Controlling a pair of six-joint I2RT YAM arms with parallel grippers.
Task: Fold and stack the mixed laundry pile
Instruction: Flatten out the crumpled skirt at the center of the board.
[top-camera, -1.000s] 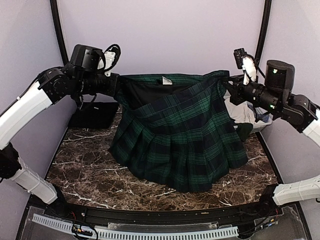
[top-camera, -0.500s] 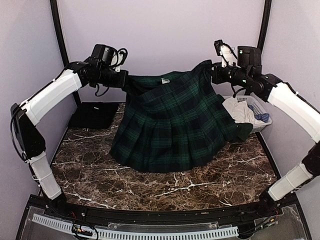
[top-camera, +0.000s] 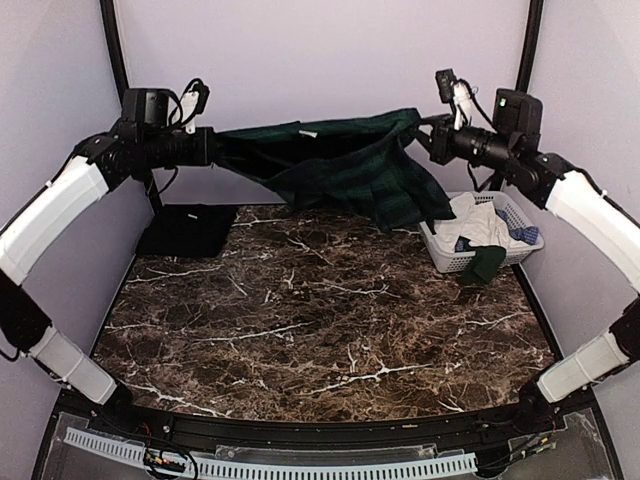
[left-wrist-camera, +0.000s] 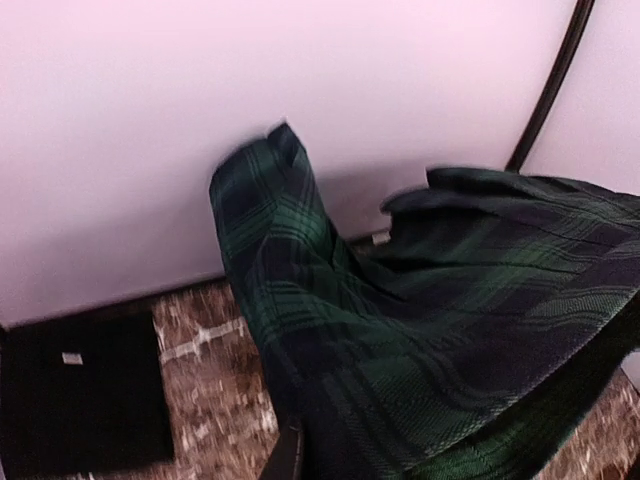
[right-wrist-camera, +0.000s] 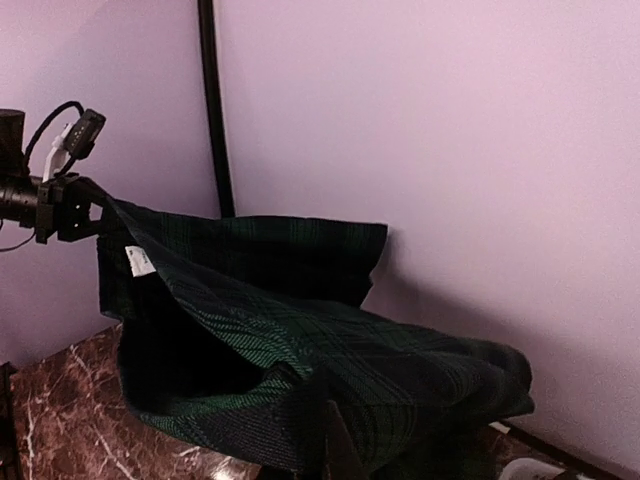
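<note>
**Top view.** Both arms reach high toward the back wall. The tartan skirt (top-camera: 340, 170) hangs slung between them, clear of the marble table (top-camera: 300, 320). The left gripper (top-camera: 212, 148) is clamped on one end of the waistband, and the right gripper (top-camera: 432, 140) is clamped on the other end. The cloth sags in the middle, and its lowest folds hang toward the right, just above the white basket (top-camera: 440, 258), which holds more of the laundry. If you lower the skirt from here, that loose hem could catch the basket rim or drag a garment out. A folded black cloth (top-camera: 187, 230) lies at the table's back left corner, well apart from the skirt.

**Left wrist view.** The tartan skirt (left-wrist-camera: 400, 330) fills the lower right, with the black cloth (left-wrist-camera: 80, 400) below at left. Fabric covers the jaws, and only a dark sliver of one finger (left-wrist-camera: 290, 458) shows at the bottom edge. The bite looks to be on a thin edge of cloth. A sharp pull between the arms might tug that corner free and drop that end of the skirt.

**Right wrist view.** The tartan skirt (right-wrist-camera: 300, 340) is bunched close to the lens and stretches across to the left gripper (right-wrist-camera: 85, 215), which pinches the corner beside a white label (right-wrist-camera: 138, 262). The tips of the right jaws show against the folds. Because the cloth is gathered rather than spread, laying it down now would likely leave it creased and twisted, which would spoil the fold.
</note>
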